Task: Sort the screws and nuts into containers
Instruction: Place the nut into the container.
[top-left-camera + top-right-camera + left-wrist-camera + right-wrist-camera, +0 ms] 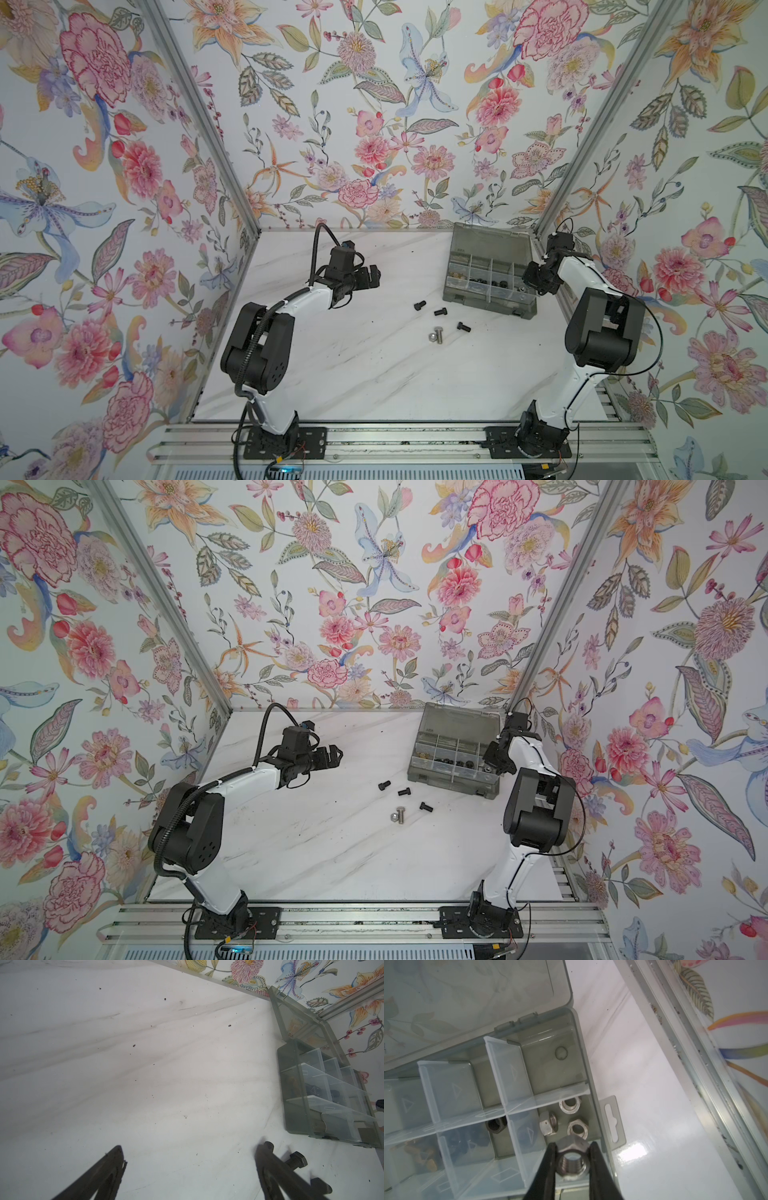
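The right gripper [572, 1147] is clamped on a silver hex nut [572, 1160], holding it over an end compartment [595, 1118] of the grey organizer box [490, 300], where three more silver nuts [569, 1104] lie. The left gripper [189, 1147] hangs above the white marble table [332, 374], its jaws spread wide and empty. Three black hex screws [440, 311] and one silver screw [439, 335] lie loose on the table near the box's front.

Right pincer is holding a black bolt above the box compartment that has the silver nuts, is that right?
No. The right pincer holds a silver nut, not a black bolt, above the box compartment that has the silver nuts; the right wrist view shows it.
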### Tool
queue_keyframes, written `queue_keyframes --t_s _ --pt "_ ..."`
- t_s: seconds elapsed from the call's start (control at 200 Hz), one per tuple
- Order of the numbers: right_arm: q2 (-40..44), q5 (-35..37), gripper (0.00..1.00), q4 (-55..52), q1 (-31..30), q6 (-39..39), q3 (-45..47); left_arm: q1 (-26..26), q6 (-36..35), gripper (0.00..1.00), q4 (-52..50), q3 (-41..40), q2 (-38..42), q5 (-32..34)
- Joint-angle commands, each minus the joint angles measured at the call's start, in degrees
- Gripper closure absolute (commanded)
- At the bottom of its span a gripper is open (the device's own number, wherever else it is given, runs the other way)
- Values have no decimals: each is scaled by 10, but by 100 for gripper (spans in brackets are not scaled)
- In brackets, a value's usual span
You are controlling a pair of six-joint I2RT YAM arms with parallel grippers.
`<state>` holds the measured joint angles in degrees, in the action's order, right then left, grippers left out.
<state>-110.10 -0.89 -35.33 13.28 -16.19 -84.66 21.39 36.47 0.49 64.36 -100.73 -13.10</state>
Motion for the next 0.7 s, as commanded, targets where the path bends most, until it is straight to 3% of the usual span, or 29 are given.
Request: queue_keyframes --t_s 0.0,0.225,0.36,0.696 --pt "-17 12 100 -8 0 13 -25 -4 -3 1 -3 1 15 7" --pt "-33 6 96 -8 -2 16 -32 -4 -2 1 -3 -3 19 8" --pt "-32 11 73 -8 -6 20 -33 -4 -2 1 -3 -3 20 8" --pt "15 -16 63 -10 -7 34 -24 -5 -2 1 -2 -2 18 7"
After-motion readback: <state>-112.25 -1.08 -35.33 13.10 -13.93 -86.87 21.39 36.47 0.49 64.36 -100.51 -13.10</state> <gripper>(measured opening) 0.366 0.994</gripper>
